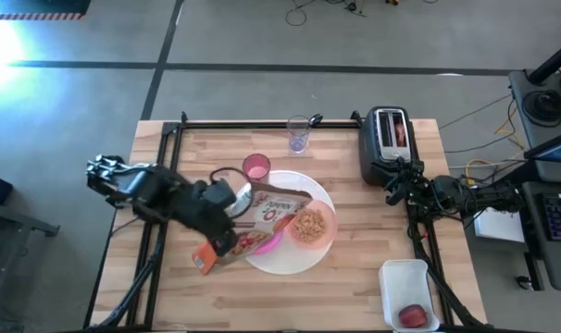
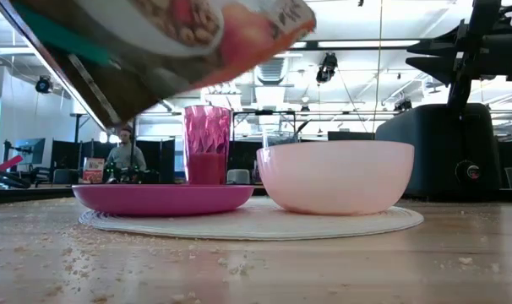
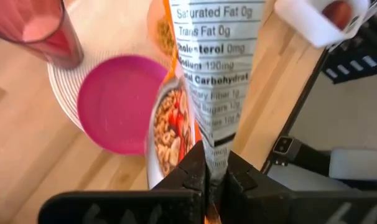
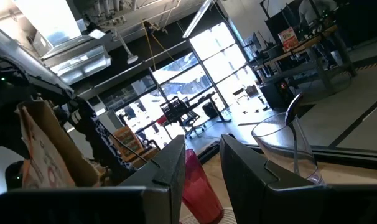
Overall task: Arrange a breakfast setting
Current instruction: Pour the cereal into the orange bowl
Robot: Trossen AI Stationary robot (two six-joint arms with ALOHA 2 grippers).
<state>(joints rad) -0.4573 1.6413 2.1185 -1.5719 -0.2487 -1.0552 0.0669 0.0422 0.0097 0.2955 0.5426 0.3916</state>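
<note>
I tip a cereal box (image 1: pixel 251 231) over the round placemat (image 1: pixel 290 261), my left end effector (image 3: pixel 208 180) clamped on its edge.
On the placemat sit the magenta plate (image 3: pixel 117 102), under the box, and right of it the cereal-filled peach bowl (image 1: pixel 310 225); the pink tumbler (image 1: pixel 255 167) stands just beyond. My right end effector (image 4: pixel 200 163), fingers slightly apart and empty, hovers by the toaster (image 1: pixel 385 141) at the bench's (image 1: pixel 355 287) right.

Magenta plate (image 2: pixel 163 199), peach bowl (image 2: pixel 334 176), pink translucent tumbler (image 2: pixel 207 144) on white ribbed placemat (image 2: pixel 324 225). Orange-and-white cereal box (image 1: pixel 248 231), black nutrition print. Pale wood-grain surface (image 1: pixel 355 277).
</note>
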